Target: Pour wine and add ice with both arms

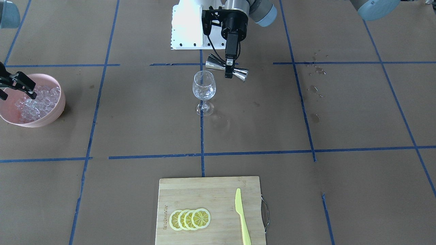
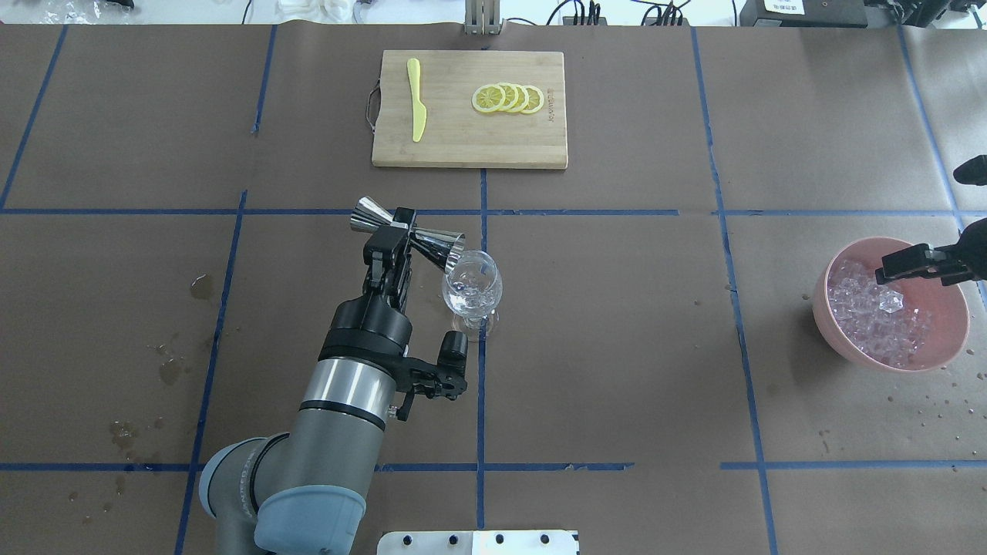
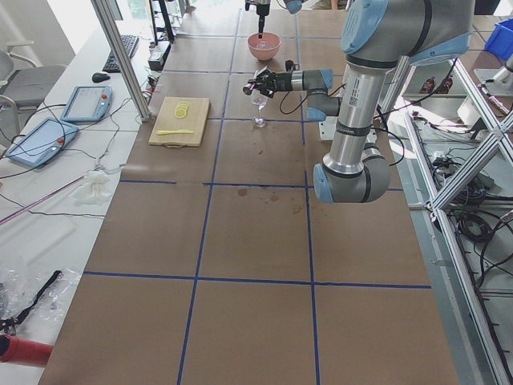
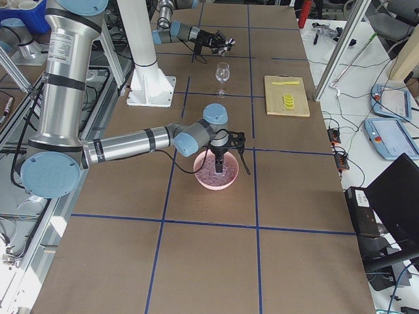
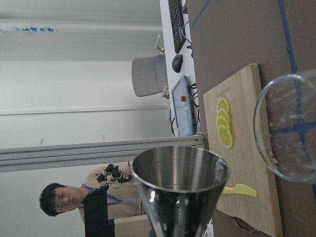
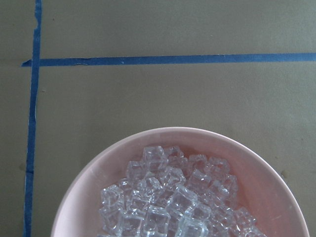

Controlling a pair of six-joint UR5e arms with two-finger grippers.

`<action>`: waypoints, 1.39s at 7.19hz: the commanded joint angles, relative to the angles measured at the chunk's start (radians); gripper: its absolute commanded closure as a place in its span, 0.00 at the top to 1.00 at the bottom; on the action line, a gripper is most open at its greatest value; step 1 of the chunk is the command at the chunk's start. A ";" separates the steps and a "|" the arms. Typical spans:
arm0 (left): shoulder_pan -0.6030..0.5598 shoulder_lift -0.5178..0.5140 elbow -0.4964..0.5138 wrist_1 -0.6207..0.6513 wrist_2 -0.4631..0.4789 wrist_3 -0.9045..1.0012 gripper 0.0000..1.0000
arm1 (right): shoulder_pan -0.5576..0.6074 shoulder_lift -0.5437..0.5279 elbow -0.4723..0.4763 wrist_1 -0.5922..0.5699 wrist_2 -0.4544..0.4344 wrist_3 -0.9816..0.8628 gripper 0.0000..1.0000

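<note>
My left gripper [image 2: 398, 233] is shut on the waist of a steel jigger [image 2: 409, 231] and holds it tipped on its side, one mouth at the rim of the clear stemmed glass [image 2: 472, 291]. The front view shows the same left gripper [image 1: 229, 69], jigger [image 1: 242, 73] and glass [image 1: 204, 89]. The left wrist view shows the jigger's cup [image 5: 178, 187] beside the glass rim [image 5: 286, 133]. My right gripper [image 2: 898, 270] hangs open and empty just above the ice [image 2: 879, 320] heaped in a pink bowl [image 2: 952, 339]. The right wrist view shows the ice [image 6: 173, 197], no fingers.
A bamboo cutting board [image 2: 470, 146] with lemon slices [image 2: 509, 99] and a yellow knife [image 2: 416, 108] lies at the table's far side. Water drops [image 2: 166, 370] spot the brown paper near the left arm. The white pedestal [image 1: 187, 27] stands behind the glass.
</note>
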 commanded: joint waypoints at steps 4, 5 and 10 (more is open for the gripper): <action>-0.012 0.020 -0.009 -0.054 0.048 -0.154 0.00 | 0.000 0.004 -0.003 0.000 0.000 0.000 1.00; -0.012 0.036 -0.009 -0.068 0.048 -0.200 0.00 | 0.000 0.015 -0.004 0.000 0.000 0.001 1.00; -0.022 0.174 -0.012 -0.200 0.041 -0.278 0.00 | -0.023 0.004 -0.036 0.072 -0.058 0.056 1.00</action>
